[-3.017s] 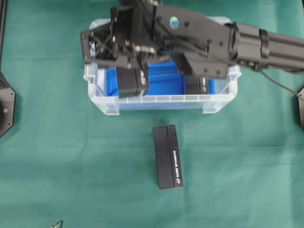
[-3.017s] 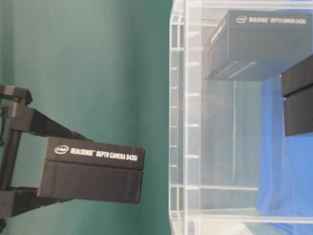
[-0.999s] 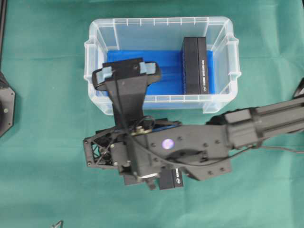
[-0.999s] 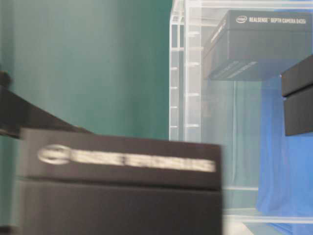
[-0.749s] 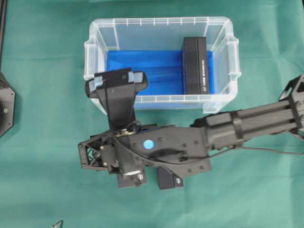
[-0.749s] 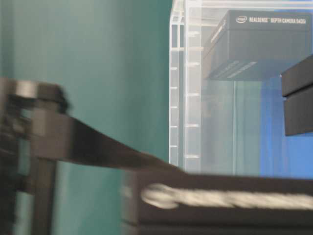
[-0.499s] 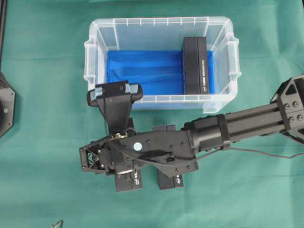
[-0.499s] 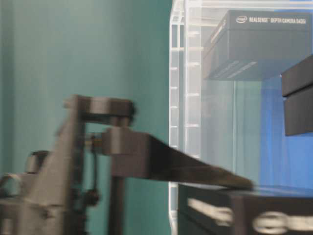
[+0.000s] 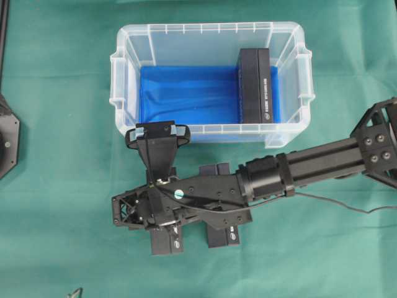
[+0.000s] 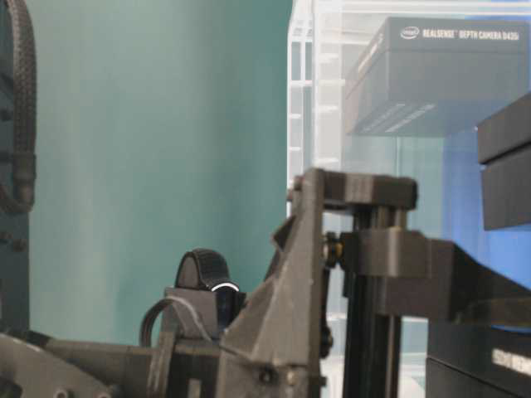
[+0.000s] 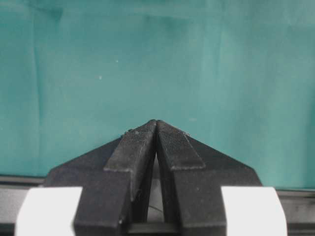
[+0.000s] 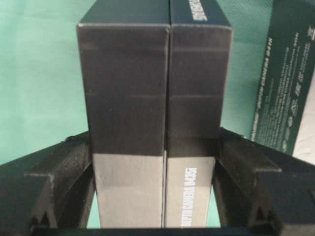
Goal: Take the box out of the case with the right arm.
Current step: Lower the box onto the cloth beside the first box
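The clear case [image 9: 124, 93] with a blue floor stands at the back of the green cloth, and one black box [image 9: 255, 87] lies inside it on the right. My right gripper [image 9: 164, 228] is in front of the case, low over the cloth. It is shut on another black box [image 9: 166, 241]. In the right wrist view this box [image 12: 152, 88] fills the gap between the two fingers [image 12: 59, 177] of the right gripper [image 12: 153, 142]. My left gripper [image 11: 156, 123] is shut and empty over bare cloth.
A third black box [image 9: 223, 234] lies on the cloth just right of the held one, partly under the right forearm [image 9: 310, 164]; it shows as [image 12: 290, 73] in the right wrist view. A black arm base [image 9: 6, 139] sits at the left edge.
The right gripper, with the box in it, has drawn back from the case's front wall and come down toward the cloth beside the lying box. The left gripper is unchanged.
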You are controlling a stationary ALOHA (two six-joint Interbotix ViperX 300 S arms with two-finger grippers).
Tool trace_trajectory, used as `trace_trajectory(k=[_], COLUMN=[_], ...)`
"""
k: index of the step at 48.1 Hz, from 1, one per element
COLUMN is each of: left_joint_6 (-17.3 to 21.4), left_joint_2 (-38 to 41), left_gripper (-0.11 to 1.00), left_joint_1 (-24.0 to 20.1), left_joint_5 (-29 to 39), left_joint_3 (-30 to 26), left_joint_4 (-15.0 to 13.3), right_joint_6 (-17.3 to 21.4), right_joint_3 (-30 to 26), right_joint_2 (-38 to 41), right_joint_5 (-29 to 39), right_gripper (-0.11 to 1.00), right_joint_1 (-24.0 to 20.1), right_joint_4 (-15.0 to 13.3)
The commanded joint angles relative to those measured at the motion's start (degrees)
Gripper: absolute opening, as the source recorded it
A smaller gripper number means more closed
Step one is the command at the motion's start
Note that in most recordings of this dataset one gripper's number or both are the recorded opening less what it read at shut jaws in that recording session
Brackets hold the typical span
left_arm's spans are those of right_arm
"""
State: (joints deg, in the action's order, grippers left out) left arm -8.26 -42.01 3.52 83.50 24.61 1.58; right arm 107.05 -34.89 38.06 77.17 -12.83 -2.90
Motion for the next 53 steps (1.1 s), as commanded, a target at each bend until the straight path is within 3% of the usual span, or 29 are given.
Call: trace_trajectory(k=[1,41,48,53], left_joint_6=[0.09,0.09,0.09,0.09], left_joint_2=[0.09,-0.7,-0.79,-0.79], left_gripper=[0.0,0.0,0.0,0.0], left_joint_1=[0.09,0.09,0.09,0.09], left_joint_5=[-0.18,-0.18,-0.18,-0.18], left_joint_3=[-0.97,-0.79,-0.79,-0.79], left_joint_4=[0.18,0.18,0.18,0.18], right_joint_6=[0.09,-0.35,-0.26,-0.26], right_joint_3=[-0.26,0.26,0.26,0.26], right_joint_2=[-1.85,-1.93,-2.02,-2.02], right_joint_5=[-0.53,-2.81,-1.23,-1.14], right_gripper=[0.68,0.68,0.91,0.93], right_joint_1=[0.09,0.35,0.35,0.35], right_joint_4=[0.7,1.41,1.23,0.7])
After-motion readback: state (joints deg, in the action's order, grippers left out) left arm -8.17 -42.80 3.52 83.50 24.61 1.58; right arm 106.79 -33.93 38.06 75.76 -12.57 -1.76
